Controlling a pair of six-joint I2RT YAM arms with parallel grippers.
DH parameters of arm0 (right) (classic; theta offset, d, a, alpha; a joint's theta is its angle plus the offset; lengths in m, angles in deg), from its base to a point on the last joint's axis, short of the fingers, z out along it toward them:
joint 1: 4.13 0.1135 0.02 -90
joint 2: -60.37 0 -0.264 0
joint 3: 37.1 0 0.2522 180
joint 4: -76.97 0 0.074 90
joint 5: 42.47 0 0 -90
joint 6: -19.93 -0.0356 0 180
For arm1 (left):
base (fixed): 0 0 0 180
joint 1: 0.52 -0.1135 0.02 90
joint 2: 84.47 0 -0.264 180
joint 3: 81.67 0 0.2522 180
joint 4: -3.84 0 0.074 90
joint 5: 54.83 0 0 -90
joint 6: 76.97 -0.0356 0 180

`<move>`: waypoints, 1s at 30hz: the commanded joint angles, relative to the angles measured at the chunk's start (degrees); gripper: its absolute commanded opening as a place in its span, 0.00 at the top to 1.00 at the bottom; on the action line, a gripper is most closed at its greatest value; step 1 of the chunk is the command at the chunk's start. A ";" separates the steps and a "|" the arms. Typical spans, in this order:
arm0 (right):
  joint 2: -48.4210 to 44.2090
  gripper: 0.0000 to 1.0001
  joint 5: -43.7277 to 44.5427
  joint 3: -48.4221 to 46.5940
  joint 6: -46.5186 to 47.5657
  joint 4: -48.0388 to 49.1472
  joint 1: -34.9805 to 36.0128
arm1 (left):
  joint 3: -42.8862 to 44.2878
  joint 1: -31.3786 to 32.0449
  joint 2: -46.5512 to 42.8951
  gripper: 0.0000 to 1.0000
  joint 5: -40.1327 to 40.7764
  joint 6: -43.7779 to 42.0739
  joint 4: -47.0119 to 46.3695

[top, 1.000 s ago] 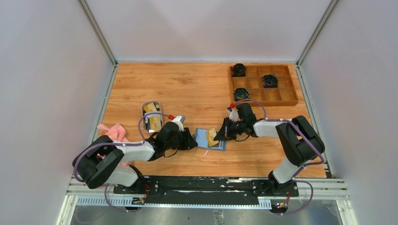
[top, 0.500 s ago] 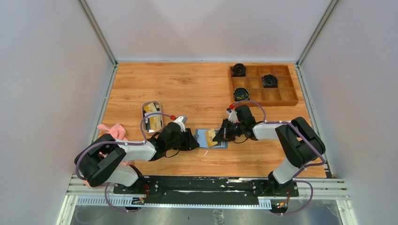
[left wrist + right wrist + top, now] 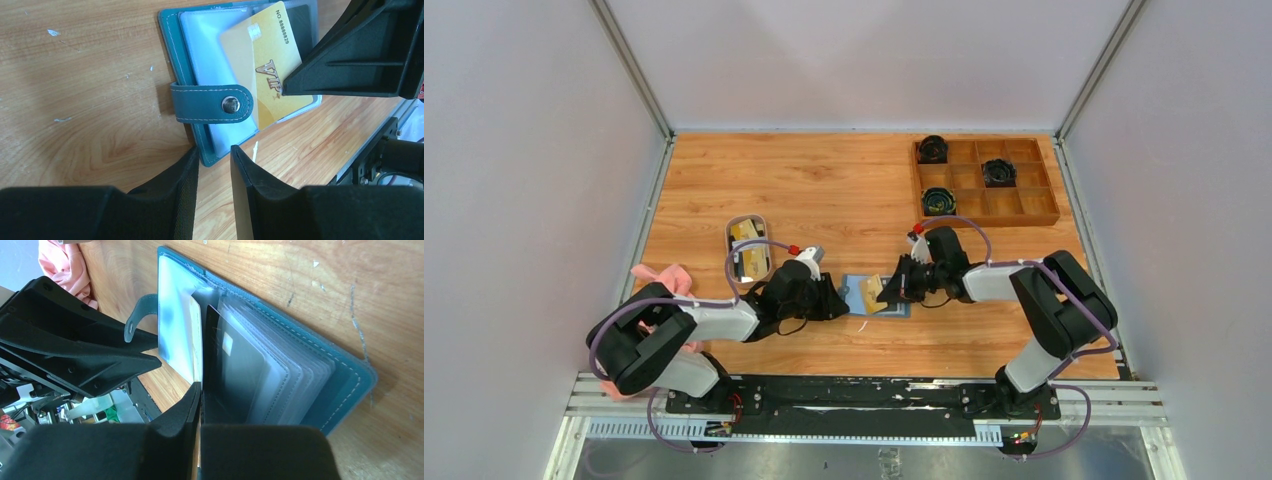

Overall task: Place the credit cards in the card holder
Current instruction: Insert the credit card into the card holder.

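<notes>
The teal-blue card holder (image 3: 886,303) lies open on the table between both grippers, its strap with the snap button (image 3: 230,104) folded over the clear pockets. My right gripper (image 3: 887,292) is shut on a yellow VIP credit card (image 3: 272,75), whose far end sits in a clear pocket. In the right wrist view the card (image 3: 222,365) shows pale, standing among the pockets, with the right gripper (image 3: 201,390) closed on it. My left gripper (image 3: 215,152) is narrowly open, its tips at the holder's near corner. More cards (image 3: 746,262) lie in a small oval dish.
The oval white dish (image 3: 731,250) sits left of the holder, behind my left arm. A pink cloth (image 3: 664,280) lies at the left edge. A brown wooden compartment tray (image 3: 987,180) with black coils stands at the back right.
My right gripper has barely moved with the yellow card. The left gripper has stayed at the holder's corner.
</notes>
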 commanded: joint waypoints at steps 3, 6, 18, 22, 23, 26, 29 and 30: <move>-0.88 1.00 4.90 2.17 2.89 -2.08 1.54 | 0.61 1.06 1.85 0.68 -0.28 0.12 -0.30; -1.41 1.00 5.59 2.23 3.39 -2.83 1.54 | 0.38 1.06 2.36 0.70 0.35 0.56 -0.30; -4.11 1.00 5.94 2.01 3.07 -8.07 0.52 | -0.02 1.06 4.20 0.74 2.56 2.97 -0.30; -5.05 1.00 6.94 2.16 3.05 -9.92 -0.09 | -0.03 1.06 4.09 0.74 2.89 3.19 -0.30; -5.20 1.00 7.23 2.21 2.90 -10.19 -0.23 | -0.05 1.06 4.07 0.74 2.93 3.26 -0.30; -5.56 1.00 8.30 2.34 2.23 -10.94 -0.32 | -0.01 1.06 3.76 0.74 2.80 3.37 -0.30; -6.20 1.00 8.82 2.43 1.74 -11.61 -0.31 | 0.07 1.06 3.40 0.73 3.01 3.46 -0.30; -6.72 1.00 9.05 2.34 1.69 -11.80 -0.37 | 0.11 1.06 3.36 0.73 3.10 3.54 -0.30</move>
